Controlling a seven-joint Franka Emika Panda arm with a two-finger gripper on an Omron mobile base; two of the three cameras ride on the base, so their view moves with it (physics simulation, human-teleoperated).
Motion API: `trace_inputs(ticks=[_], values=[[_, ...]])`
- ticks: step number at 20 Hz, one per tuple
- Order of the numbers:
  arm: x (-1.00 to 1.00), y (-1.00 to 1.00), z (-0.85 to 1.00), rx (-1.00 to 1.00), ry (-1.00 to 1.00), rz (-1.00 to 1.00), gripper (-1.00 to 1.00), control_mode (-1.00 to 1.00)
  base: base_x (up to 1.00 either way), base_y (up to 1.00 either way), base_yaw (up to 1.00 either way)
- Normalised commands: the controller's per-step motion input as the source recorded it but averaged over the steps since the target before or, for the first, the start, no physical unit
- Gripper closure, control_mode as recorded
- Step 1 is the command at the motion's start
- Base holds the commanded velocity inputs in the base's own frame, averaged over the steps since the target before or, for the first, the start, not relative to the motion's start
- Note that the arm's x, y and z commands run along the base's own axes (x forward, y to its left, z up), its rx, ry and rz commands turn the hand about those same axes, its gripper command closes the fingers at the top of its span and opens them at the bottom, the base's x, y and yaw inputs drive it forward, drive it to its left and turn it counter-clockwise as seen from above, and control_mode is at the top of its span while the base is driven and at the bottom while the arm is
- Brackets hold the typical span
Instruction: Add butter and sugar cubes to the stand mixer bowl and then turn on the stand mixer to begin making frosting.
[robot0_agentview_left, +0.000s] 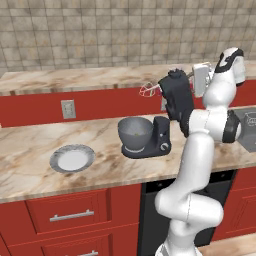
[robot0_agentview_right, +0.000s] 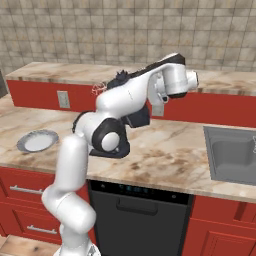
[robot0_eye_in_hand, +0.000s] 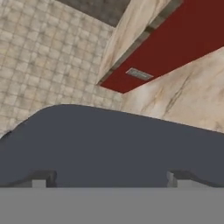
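stand mixer (robot0_agentview_left: 167, 120) matte black (boxy head tilted up), rounded grey metal bowl (robot0_agentview_left: 135, 132), jaws wide open, empty

A rendered home kitchen: marbled beige stone counter (robot0_agentview_left: 30, 145) over glossy red cabinet drawers with steel bar handles (robot0_agentview_left: 71, 216), beige tiled backsplash wall (robot0_agentview_left: 90, 35), recessed grey steel sink (robot0_agentview_right: 231, 152), black built-in dishwasher (robot0_agentview_right: 140, 212), and grey wall outlet plate (robot0_agentview_left: 68, 109).

The stand mixer (robot0_agentview_left: 170, 107) is dark grey, its bowl (robot0_agentview_left: 135, 132) a lighter metal grey. The plate (robot0_agentview_left: 72, 158) is white with a grey rim. The desk (robot0_agentview_left: 30, 145) has beige marble veins above red cabinets (robot0_agentview_left: 70, 215).
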Motion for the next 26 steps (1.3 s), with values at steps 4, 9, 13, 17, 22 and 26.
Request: trace_inputs(ticks=[4,9,13,17,22,26], values=[[-0.49,1.00,0.00,0.00,-0.01,0.05,-1.00,-1.00,0.00,0.00,0.00],[-0.41,1.00,-0.05,-0.04,0.00,0.03,-1.00,-1.00,0.00,0.00,0.00],[-0.14,1.00,-0.20,-0.13,0.00,0.00,-1.00,-1.00,0.00,0.00,0.00],[0.00,1.00,-0.29,-0.18,0.00,0.00,-1.00,-1.00,0.00,0.00,0.00],[0.00,0.90,-0.34,-0.24,0.00,-0.01,-1.00,-1.00,0.00,0.00,0.00],[-0.01,0.63,-0.26,-0.26,0.00,-0.05,-1.00,-1.00,0.00,0.00,0.00]])
